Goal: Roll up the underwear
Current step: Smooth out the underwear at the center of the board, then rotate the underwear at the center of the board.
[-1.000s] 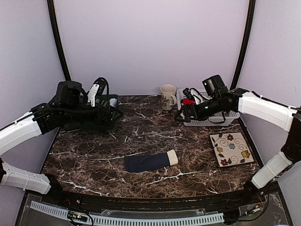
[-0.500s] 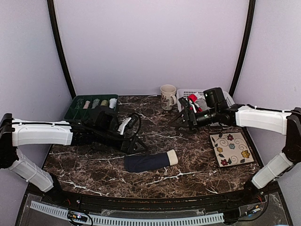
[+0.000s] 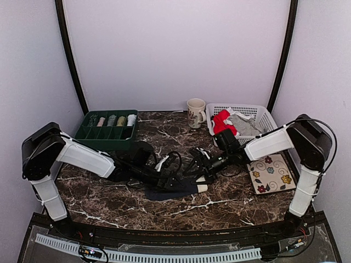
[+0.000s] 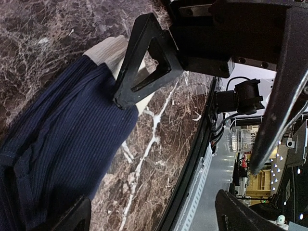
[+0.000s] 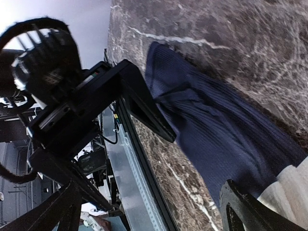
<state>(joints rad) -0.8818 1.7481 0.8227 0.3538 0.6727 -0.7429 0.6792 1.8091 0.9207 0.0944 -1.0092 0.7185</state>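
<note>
Now the left gripper (image 3: 176, 178) and right gripper (image 3: 196, 169), both spread wide, are hovering low over the navy underwear (image 4: 62, 144) lying near-centre on the worktop (image 3: 109, 192). Advisable: pinching one edge evenly, then rolling tight.

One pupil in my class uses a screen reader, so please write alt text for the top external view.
Two robot arms reach inward, the left gripper and right gripper meeting over navy underwear on a dark marble table. Behind stand a green tray, a mug and a basket of clothes.
</note>
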